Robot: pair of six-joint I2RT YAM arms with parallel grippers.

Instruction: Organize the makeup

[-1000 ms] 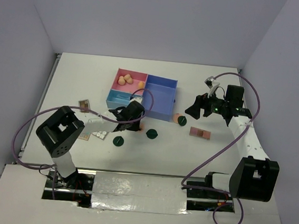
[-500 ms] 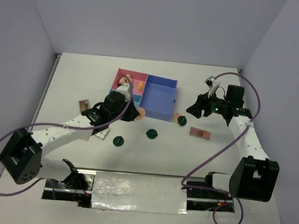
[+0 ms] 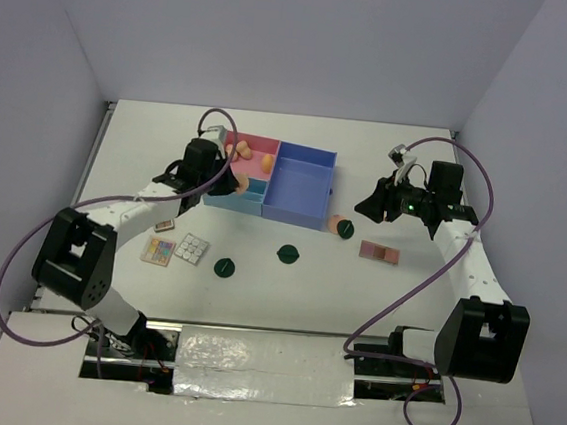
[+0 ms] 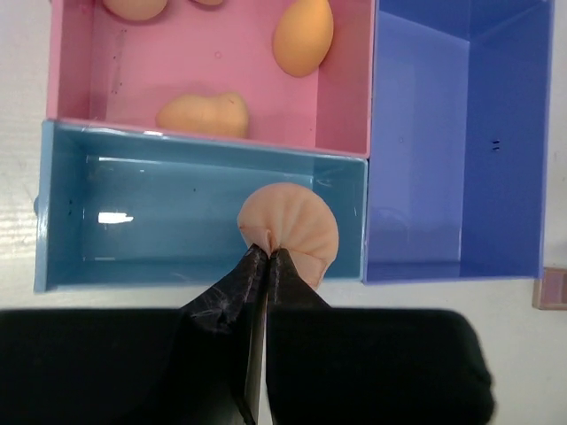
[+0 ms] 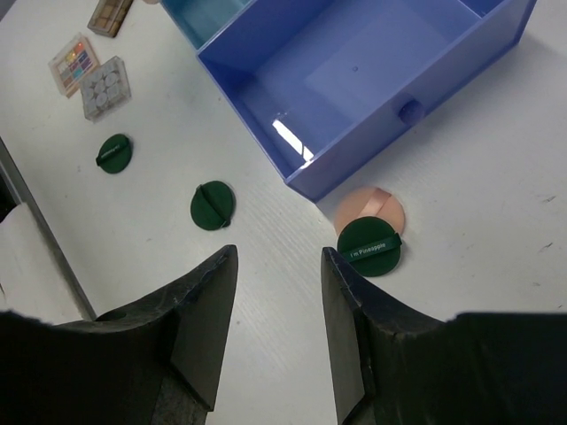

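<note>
the left gripper (image 4: 267, 257) has its fingers pressed together on the edge of a peach puff (image 4: 289, 228), which hangs over the near right corner of the light blue compartment (image 4: 159, 212) of the tray (image 3: 300, 212); the right gripper (image 5: 279, 252) stands about half open with nothing in it, hovering over the table (image 3: 306, 295) by the tray's front corner.

what worries us is the thin pinch; only the puff's rim is caught, so it may cling to a pad on release, or land on the compartment's near wall and tip out, since it sits so close to that wall; the second puff (image 5: 365, 209) lies just beside the big blue compartment (image 5: 354, 71), outside its wall and touching a compact (image 5: 370, 247), so a grab there could drag both.

by our count: two puffs, one held and one on the table; three dark green compacts, all on the table; four palettes (image 3: 158, 251), three left of the tray and one near the right arm; three sponges (image 4: 306, 35) plainly in the pink compartment (image 4: 133, 62), and perhaps a fourth, cut off at the wrist view's top edge.
</note>
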